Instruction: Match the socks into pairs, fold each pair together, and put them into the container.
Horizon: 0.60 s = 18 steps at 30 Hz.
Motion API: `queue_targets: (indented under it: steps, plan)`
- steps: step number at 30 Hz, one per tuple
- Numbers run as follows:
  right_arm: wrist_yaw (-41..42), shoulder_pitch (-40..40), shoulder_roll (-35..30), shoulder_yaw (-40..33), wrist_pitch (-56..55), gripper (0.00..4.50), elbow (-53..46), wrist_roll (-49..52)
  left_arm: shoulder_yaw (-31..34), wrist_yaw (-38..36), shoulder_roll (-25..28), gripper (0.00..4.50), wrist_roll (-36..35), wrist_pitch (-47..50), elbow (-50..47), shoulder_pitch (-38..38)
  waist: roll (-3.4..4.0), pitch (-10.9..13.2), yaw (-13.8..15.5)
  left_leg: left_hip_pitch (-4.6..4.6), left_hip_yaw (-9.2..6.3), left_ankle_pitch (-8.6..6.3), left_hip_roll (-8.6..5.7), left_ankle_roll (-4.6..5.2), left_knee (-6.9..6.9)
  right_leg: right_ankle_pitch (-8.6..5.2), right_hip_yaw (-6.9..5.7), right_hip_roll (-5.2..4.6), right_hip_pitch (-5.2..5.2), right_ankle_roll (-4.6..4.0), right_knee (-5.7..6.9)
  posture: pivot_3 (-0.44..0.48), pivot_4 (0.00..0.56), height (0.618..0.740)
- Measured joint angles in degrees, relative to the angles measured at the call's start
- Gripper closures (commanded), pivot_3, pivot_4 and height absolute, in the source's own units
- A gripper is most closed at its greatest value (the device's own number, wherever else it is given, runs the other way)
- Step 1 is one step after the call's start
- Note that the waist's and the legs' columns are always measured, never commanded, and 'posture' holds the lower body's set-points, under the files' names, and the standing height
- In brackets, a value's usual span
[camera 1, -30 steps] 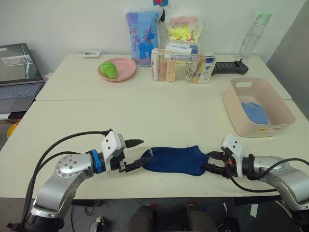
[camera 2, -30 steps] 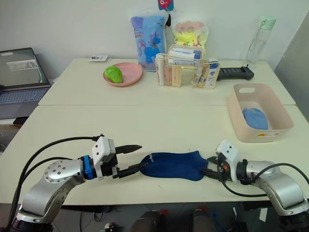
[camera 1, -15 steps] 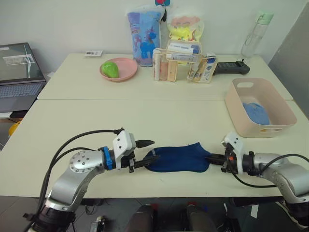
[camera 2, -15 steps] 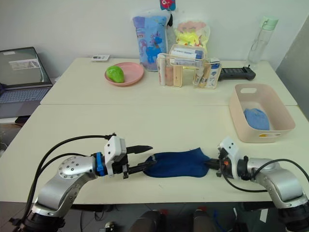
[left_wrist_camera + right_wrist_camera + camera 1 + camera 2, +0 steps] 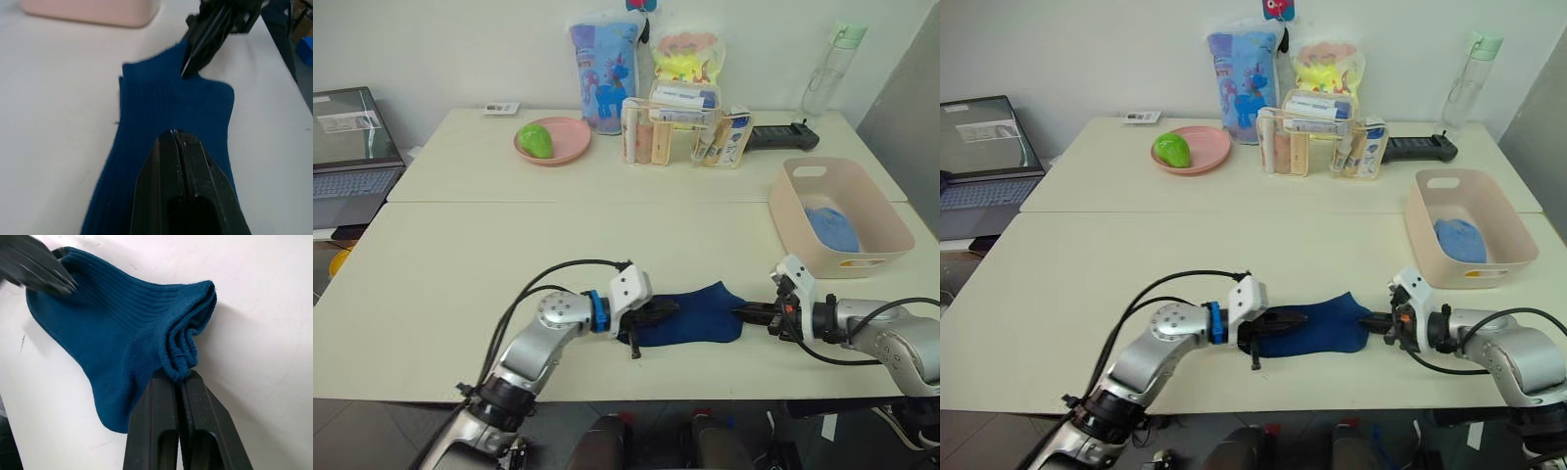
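Navy socks (image 5: 700, 311) lie flat near the table's front edge, the cuff showing doubled layers (image 5: 188, 340). From the left, my left gripper (image 5: 658, 310) reaches over the toe half, its black fingers (image 5: 168, 161) shut on the fabric. My right gripper (image 5: 745, 313) is shut on the cuff edge at the right end, fingers (image 5: 159, 426) pinching the ribbed rim. The pale pink container (image 5: 781, 211) stands at the right, with light blue sock material (image 5: 829, 230) inside it.
At the back of the table are a pink plate (image 5: 570, 147) with a green fruit, a clear organiser (image 5: 680, 132), two printed bags, a bottle (image 5: 827, 69) and a black remote (image 5: 781, 137). A laptop (image 5: 347, 147) sits far left.
My left gripper slid right onto the socks and closed; the socks' left end shifted right with it. My right gripper closed on the cuff.
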Motion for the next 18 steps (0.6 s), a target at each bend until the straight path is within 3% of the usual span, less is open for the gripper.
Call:
queue_targets:
  steps: [10, 18]
  plan:
    - [4.2, -0.6, 0.0, -1.9, 5.2, 4.5, -5.9, 12.1, -0.5, 1.2, -2.3, 4.49, 4.1, -4.7, 6.5, -1.3, 0.03, -0.1, 0.1, 0.09, -0.04, 0.0, 0.0, 0.01, 0.03, 0.01, -0.01, 0.0, 0.12, 0.02, -0.01, 0.0, 0.15, 0.74]
    - [-1.3, -7.4, 10.0, 0.3, 9.3, 4.5, -5.8, 17.4, 0.3, 1.6, -2.1, 4.49, 4.0, -4.2, 3.8, 1.0, 0.1, -0.3, -0.3, 0.11, -0.04, 0.0, 0.0, 0.01, 0.01, 0.01, 0.0, 0.0, 0.12, 0.02, -0.03, 0.0, 0.15, 0.74]
